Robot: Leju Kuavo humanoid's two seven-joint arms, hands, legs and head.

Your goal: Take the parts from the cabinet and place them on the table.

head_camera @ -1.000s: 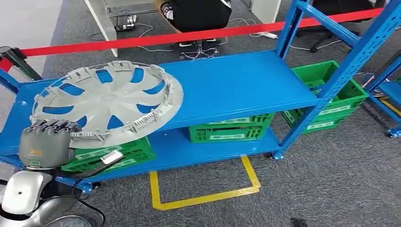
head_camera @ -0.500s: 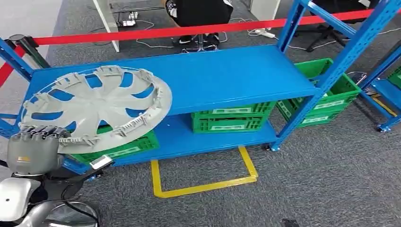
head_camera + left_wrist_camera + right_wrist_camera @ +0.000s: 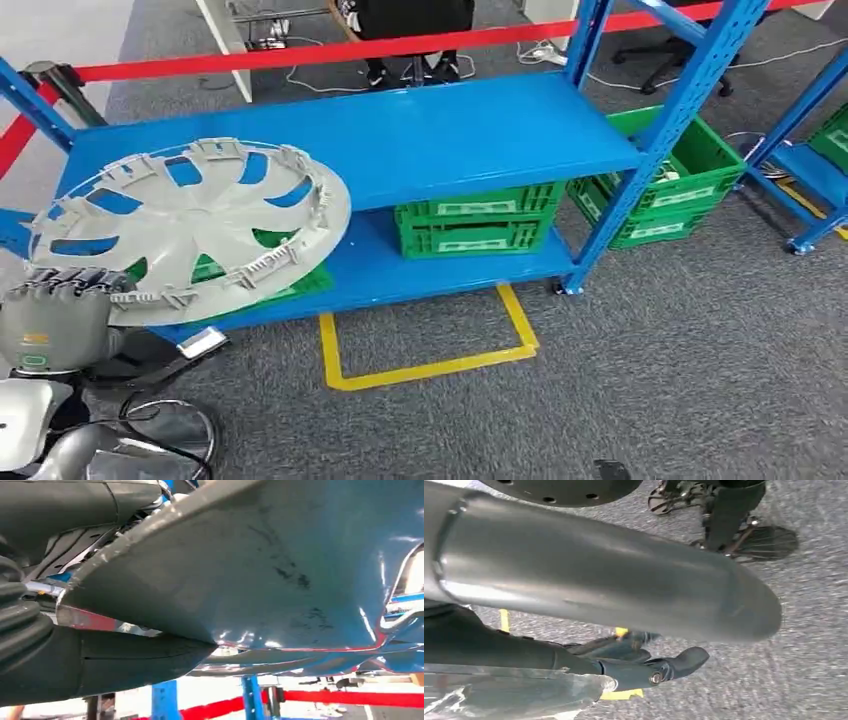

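Rack: the blue shelving rack (image 3: 400, 140) stood ahead, its upper shelf bare where the hubcap did not overlap it. Against the picture from a second earlier, the whole scene had slid up and to the left, so the camera had moved, not the rack; the robot seemed to be backing away and turning.

Hubcap: the grey hubcap (image 3: 190, 225) was off the shelf, held tilted in the air in front of the rack's left end, its inner ribbed side facing up. It kept nearly the same place relative to the hand as in the earlier pictures. In the left wrist view its underside (image 3: 260, 570) lay close over the thumb.

Crates: green crates (image 3: 470, 225) sat on the lower shelf, with another (image 3: 670, 185) on the floor by the right post.

Floor mark: a yellow taped outline (image 3: 420, 350) lay on the grey carpet in front of the rack.

Left hand: the left hand (image 3: 55, 315) gripped the hubcap's near rim, fingers over the edge and thumb beneath.

Right hand: the right hand (image 3: 634, 665) hung over the carpet, fingers slightly curled; whether it was open or closed could not be told.

Meaning for the task: pickup looked done; carrying to the table and setting down remained, with no table in sight yet.
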